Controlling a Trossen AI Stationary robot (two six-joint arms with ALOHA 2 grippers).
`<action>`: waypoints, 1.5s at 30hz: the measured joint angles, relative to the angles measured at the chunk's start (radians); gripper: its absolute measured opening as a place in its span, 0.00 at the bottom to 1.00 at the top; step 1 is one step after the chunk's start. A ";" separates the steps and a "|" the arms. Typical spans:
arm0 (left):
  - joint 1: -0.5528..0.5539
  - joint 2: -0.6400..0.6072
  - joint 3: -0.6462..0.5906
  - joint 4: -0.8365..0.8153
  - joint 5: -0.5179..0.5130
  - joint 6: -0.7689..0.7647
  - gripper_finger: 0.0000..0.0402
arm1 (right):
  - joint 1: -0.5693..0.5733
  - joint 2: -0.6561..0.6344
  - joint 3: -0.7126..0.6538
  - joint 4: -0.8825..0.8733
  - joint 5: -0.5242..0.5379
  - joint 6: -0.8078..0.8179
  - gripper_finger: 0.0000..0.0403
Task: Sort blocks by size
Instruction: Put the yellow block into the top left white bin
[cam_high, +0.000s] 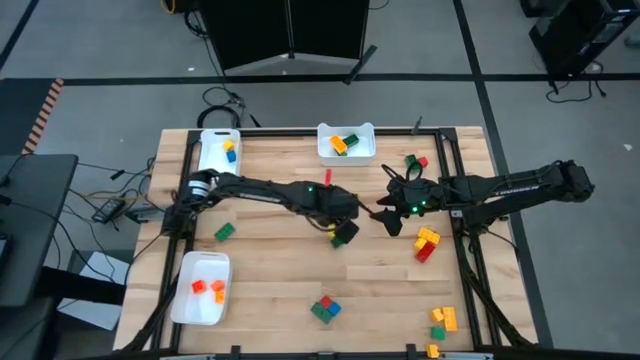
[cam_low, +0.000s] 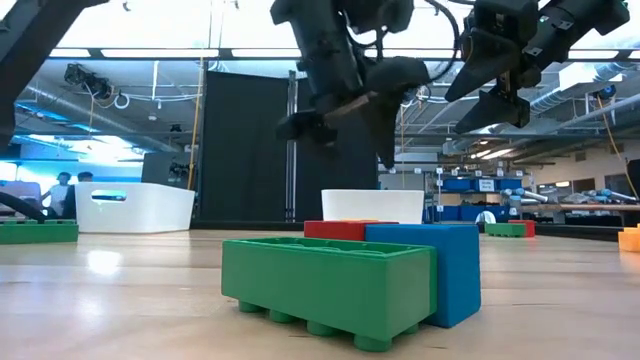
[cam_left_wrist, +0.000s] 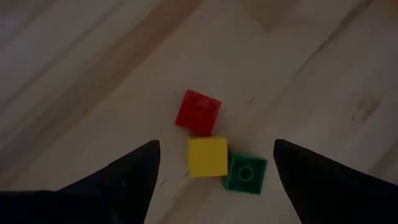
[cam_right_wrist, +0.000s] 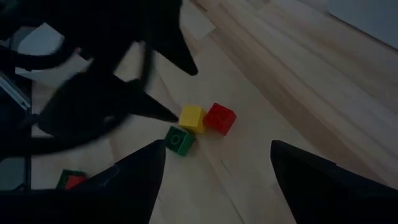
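Note:
Three small blocks lie together on the wooden table: a red one (cam_left_wrist: 198, 112), a yellow one (cam_left_wrist: 207, 157) and a green one (cam_left_wrist: 245, 174). My left gripper (cam_left_wrist: 216, 143) hangs open just above them near the table's middle (cam_high: 345, 232), pointing steeply down, with a finger on either side and touching nothing. The right wrist view shows the same blocks, yellow (cam_right_wrist: 191, 118), red (cam_right_wrist: 220, 118) and green (cam_right_wrist: 178, 140), under the left gripper (cam_right_wrist: 183, 93). My right gripper (cam_high: 388, 218) waits open just to the right, above the table.
White trays holding a few blocks stand at the far left (cam_high: 218, 150), far middle (cam_high: 346, 142) and near left (cam_high: 200, 288). Loose blocks: a green one (cam_high: 224, 232), a green-blue-red cluster near the front (cam_high: 324, 308), a red-yellow cluster (cam_high: 426, 244), and more at the right (cam_high: 440, 320).

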 joint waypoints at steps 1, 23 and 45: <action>0.003 0.015 0.014 0.002 0.015 -0.001 0.80 | 0.000 0.000 0.000 0.000 0.000 0.000 0.75; -0.003 0.055 -0.024 -0.023 0.054 -0.020 0.80 | 0.013 -0.080 0.000 -0.118 0.004 -0.049 0.76; -0.005 0.064 -0.086 0.079 0.038 -0.020 0.79 | 0.043 -0.152 0.000 -0.209 0.006 -0.016 0.75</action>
